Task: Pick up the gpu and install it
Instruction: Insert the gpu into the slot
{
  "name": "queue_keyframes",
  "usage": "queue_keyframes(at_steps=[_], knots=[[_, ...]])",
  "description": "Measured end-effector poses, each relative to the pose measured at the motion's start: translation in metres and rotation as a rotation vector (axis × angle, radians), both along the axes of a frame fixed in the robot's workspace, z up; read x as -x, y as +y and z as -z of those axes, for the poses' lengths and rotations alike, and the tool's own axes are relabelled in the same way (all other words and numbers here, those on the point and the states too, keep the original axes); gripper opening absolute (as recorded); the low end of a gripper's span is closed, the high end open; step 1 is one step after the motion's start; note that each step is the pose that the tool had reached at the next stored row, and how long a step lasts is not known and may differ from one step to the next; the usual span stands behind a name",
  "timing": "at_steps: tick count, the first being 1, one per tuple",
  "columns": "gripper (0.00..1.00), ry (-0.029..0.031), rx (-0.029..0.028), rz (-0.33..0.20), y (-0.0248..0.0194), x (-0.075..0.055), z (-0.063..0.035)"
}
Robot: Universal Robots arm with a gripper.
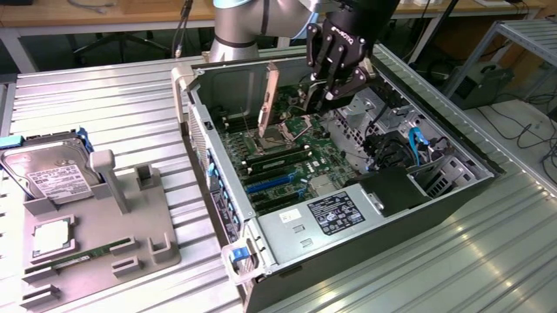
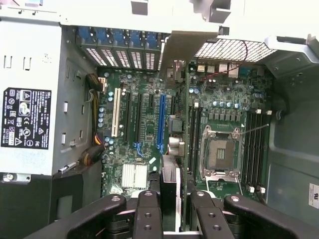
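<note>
Exterior view: gripper [image 1: 324, 81] hangs over the open case [image 1: 452, 153], toward 12 o'clock of the board [image 1: 287, 166], fingers partly closed on the gpu [image 1: 271, 98], which stands on edge, upright, its lower edge down near the CPU socket [image 1: 271, 134]. Blue slots [image 1: 270, 184] lie at 6 o'clock of the socket, PSU [image 1: 335, 212] further toward 5. Outside the case, at 9 o'clock, a grey tray [image 1: 104, 257] carries a hard drive [image 1: 52, 176] and a RAM stick [image 1: 83, 255]. Wrist view: gripper [image 2: 169, 204] fingers [image 2: 148, 214] pinch the gpu [image 2: 172, 177] edge-on between them; its bracket [image 2: 182, 47] reaches the rear wall. Blue slot [image 2: 161, 124] sits just beside the card, socket [image 2: 222, 152] on the other side, PSU [image 2: 30, 104] well apart.
</note>
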State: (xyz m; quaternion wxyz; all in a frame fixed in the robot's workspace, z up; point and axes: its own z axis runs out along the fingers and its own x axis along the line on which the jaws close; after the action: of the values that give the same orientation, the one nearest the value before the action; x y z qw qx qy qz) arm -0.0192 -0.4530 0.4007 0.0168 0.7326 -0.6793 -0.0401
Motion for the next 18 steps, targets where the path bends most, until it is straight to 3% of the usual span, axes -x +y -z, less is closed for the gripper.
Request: queue_keyframes(at_steps=[11,16,18], knots=[[0.28,0.0001,-0.0036,0.000,-0.0006,0.000,0.0076],[0.28,0.0002,-0.0241,0.000,-0.0014,0.000,0.0111],[0.28,0.0004,-0.0281,0.000,-0.0015,0.000,0.0133]])
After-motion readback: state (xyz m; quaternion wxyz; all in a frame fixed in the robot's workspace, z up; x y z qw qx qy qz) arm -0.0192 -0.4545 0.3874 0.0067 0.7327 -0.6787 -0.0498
